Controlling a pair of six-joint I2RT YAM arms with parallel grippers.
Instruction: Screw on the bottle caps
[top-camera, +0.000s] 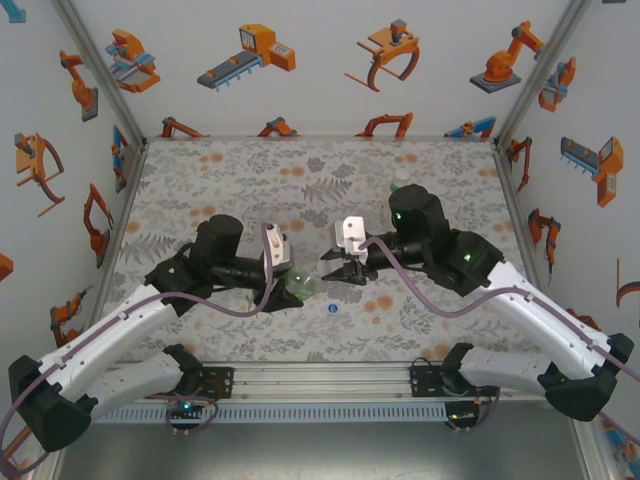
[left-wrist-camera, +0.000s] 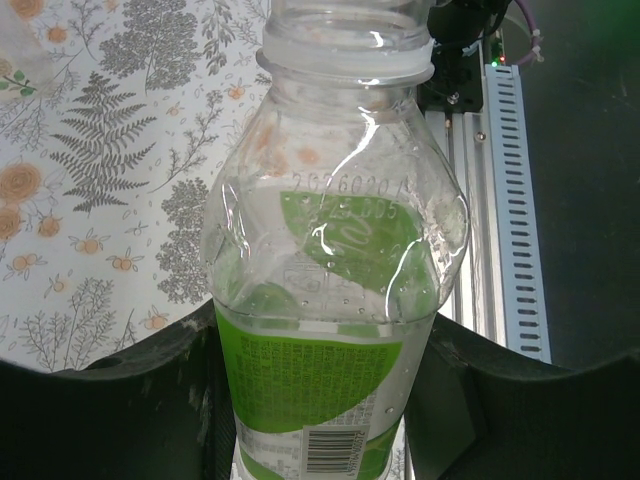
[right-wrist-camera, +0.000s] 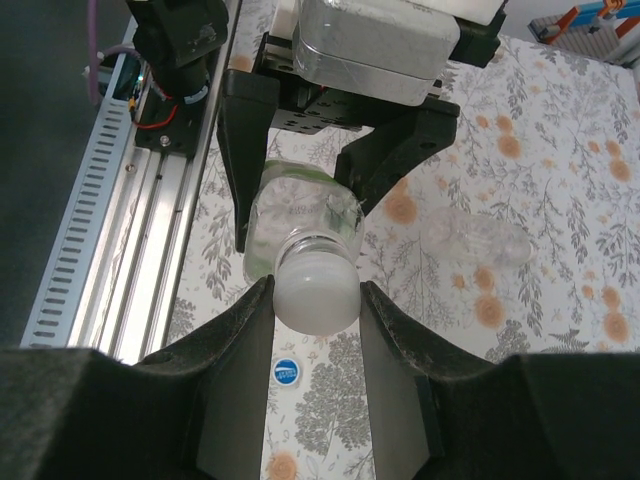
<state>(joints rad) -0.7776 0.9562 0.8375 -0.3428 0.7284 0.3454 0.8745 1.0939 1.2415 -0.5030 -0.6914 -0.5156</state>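
Observation:
My left gripper (left-wrist-camera: 320, 400) is shut on a clear bottle with a green label (left-wrist-camera: 335, 250) and holds it tilted above the mat, neck pointing up and right (top-camera: 303, 284). My right gripper (right-wrist-camera: 315, 295) is shut on a white bottle cap (right-wrist-camera: 315, 288) that sits on that bottle's neck (right-wrist-camera: 300, 215). In the top view the right gripper (top-camera: 338, 270) meets the bottle's mouth at the table's middle. A blue bottle cap (right-wrist-camera: 286, 371) lies loose on the mat below the jaws (top-camera: 332, 309). A second clear bottle (right-wrist-camera: 475, 238) lies on its side farther back.
The patterned mat (top-camera: 250, 180) covers the table. Another bottle (top-camera: 402, 180) stands behind the right arm near the back right. The aluminium rail (top-camera: 320, 380) runs along the near edge, and patterned walls enclose the other three sides.

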